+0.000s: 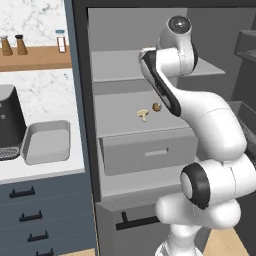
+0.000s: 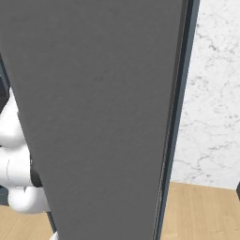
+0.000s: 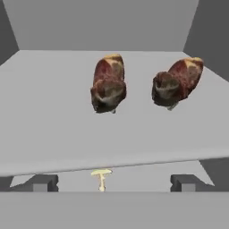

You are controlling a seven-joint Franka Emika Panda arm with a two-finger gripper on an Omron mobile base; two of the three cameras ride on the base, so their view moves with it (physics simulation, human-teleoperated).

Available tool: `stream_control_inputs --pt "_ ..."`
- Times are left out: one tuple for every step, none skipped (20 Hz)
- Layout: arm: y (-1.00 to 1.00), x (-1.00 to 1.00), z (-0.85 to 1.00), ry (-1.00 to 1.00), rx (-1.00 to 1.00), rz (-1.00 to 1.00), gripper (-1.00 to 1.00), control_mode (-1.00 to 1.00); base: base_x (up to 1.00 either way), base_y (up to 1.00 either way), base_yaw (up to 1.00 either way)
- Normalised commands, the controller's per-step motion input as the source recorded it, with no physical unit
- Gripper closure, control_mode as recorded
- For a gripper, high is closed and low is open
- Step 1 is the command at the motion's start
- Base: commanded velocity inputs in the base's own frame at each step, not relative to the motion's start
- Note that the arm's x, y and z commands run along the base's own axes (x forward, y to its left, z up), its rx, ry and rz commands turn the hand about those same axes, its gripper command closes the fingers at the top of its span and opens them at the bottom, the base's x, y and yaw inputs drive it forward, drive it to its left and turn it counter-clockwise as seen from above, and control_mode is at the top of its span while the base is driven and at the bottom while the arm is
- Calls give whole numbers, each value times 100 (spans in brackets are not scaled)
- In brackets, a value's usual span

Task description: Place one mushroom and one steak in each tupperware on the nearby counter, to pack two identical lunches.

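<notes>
In the hand view two brown-red steaks lie side by side on a grey fridge shelf. My gripper is open in front of that shelf's edge, with nothing between its fingertips. A pale mushroom sits on the shelf below, between the tips. From the left base view the mushroom lies on the middle shelf beside a small brown thing too small to identify. A pale grey tupperware rests on the white counter, left of the fridge.
A black coffee machine stands left of the tupperware. The fridge's side wall separates counter and shelves. A drawer sits under the mushroom shelf. The open grey fridge door stands close on the right, with marble wall beyond.
</notes>
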Motion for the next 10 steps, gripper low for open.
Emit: stream_control_inputs --pt "0 96 0 5 1 5 -100 -100 0 0 0" --pt "0 94 0 8 0 1 -100 -100 0 0 0" --pt "0 100 0 15 0 0 -100 -100 0 0 0" --pt "0 100 0 18 7 0 -100 -100 0 0 0" --pt "-9 100 0 18 9 0 -100 -100 0 0 0" --pt "-3 100 0 17 5 0 -100 -100 0 0 0" --pt "0 82 0 11 3 0 -100 -100 0 0 0" --pt "0 53 0 3 0 0 -100 -100 0 0 0" --pt "11 34 0 0 0 0 -100 -100 0 0 0" --pt "16 31 0 0 0 0 -100 -100 0 0 0"
